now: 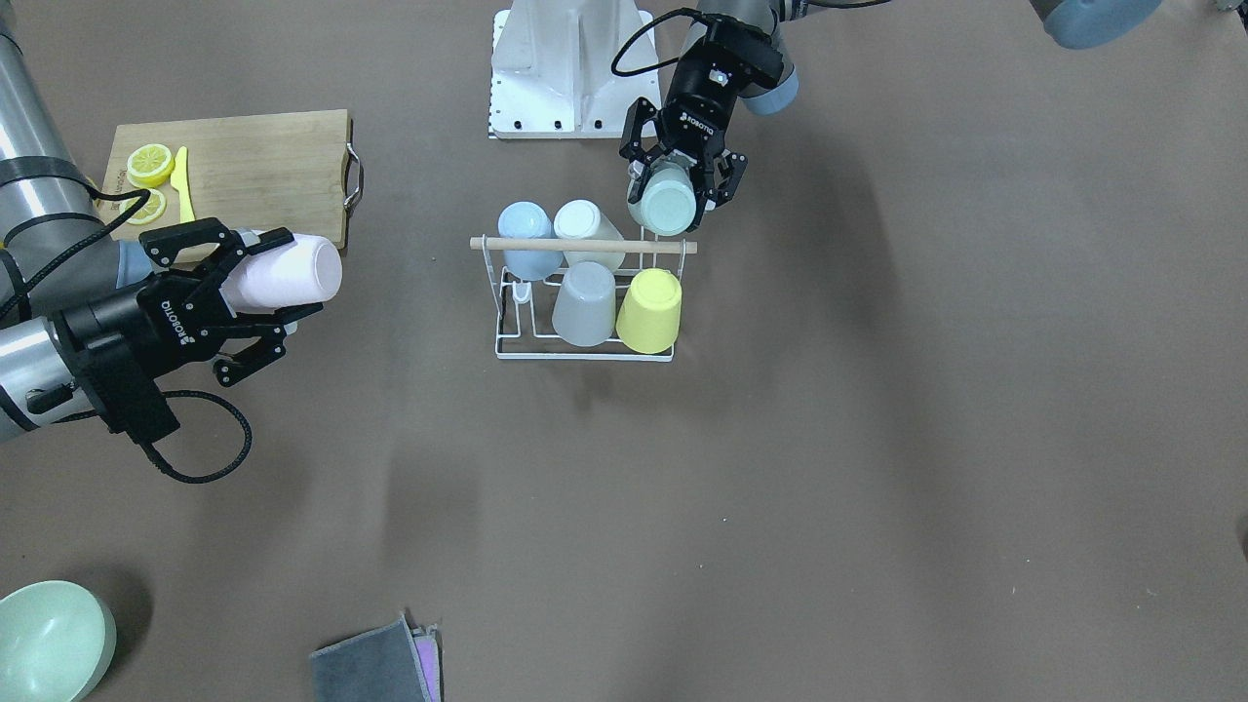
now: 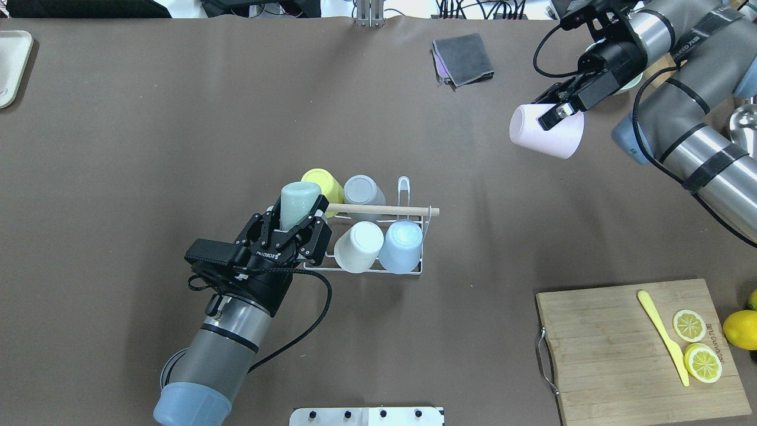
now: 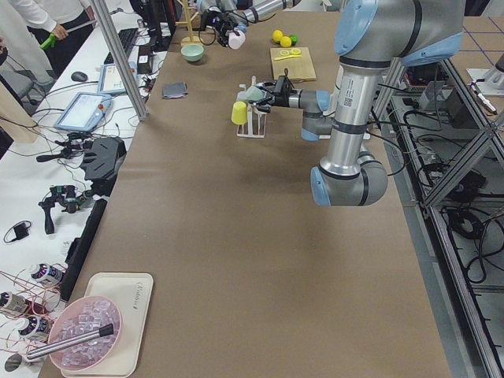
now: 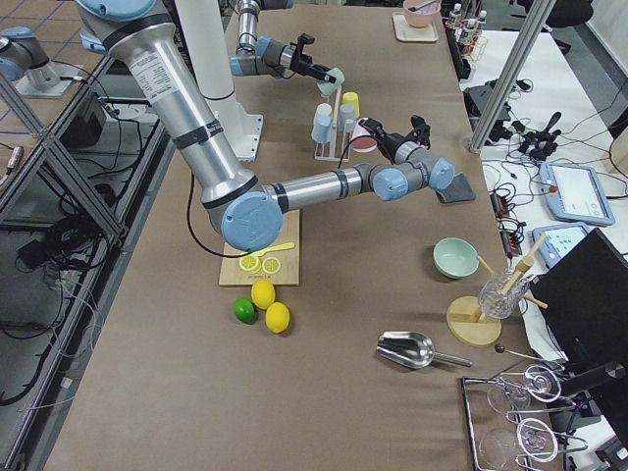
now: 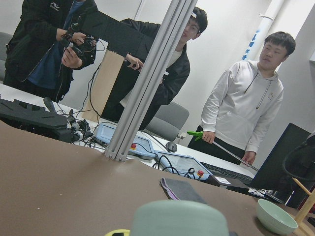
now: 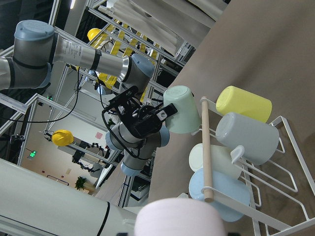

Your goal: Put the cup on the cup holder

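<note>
The cup holder (image 1: 585, 357) is a white wire rack with a wooden rod (image 1: 585, 246) across its top. It holds a blue (image 1: 526, 237), a cream (image 1: 583, 229), a grey (image 1: 585, 304) and a yellow cup (image 1: 650, 310). My left gripper (image 1: 682, 190) is shut on a mint green cup (image 1: 668, 203) and holds it tilted at the rack's end, next to the rod's tip (image 2: 331, 207). My right gripper (image 1: 263, 292) is shut on a pink cup (image 1: 292, 273) and holds it in the air well away from the rack (image 2: 366, 271).
A wooden cutting board (image 1: 263, 166) carries lemon slices (image 1: 151, 164) and a yellow knife (image 1: 183, 195). A green bowl (image 1: 49, 639) and a folded grey cloth (image 1: 375, 663) lie on the operators' side. The white robot base (image 1: 570, 68) stands behind the rack.
</note>
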You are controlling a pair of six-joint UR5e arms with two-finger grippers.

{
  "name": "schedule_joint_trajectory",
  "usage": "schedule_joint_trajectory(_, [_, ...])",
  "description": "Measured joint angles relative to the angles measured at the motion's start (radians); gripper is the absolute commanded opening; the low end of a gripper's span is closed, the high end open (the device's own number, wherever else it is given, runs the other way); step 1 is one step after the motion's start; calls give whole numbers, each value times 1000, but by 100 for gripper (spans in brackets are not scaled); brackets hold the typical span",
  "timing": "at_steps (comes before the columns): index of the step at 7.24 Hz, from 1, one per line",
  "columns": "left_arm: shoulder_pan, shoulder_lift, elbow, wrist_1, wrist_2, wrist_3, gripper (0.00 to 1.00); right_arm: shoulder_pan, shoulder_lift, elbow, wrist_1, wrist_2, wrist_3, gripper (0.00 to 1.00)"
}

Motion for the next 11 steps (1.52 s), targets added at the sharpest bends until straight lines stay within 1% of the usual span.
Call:
schedule_joint_trajectory(4, [-4, -31, 51, 7, 50, -6, 32, -1, 5, -10, 0, 0, 0, 31])
schedule_joint_trajectory(5, [-4, -33, 55, 7, 57, -8, 36, -1, 4, -11, 0, 0, -1, 31])
schedule_joint_trajectory(6, [-4, -34, 57, 8, 59, -9, 46, -1, 4, -12, 0, 0, -1, 31])
schedule_joint_trajectory(8, [-3, -44, 77, 9, 60, -11, 46, -1, 3, -12, 0, 0, -3, 31])
schedule_joint_trajectory(9, [-3, -58, 96, 9, 61, -12, 48, -1, 2, -12, 0, 0, -6, 31])
schedule_joint_trajectory(10, [-3, -70, 111, 9, 62, -12, 98, -1, 1, -13, 0, 0, -8, 31])
schedule_joint_trajectory(11, [-5, -75, 116, 7, 62, -12, 98, -2, 1, -13, 0, 0, -10, 31])
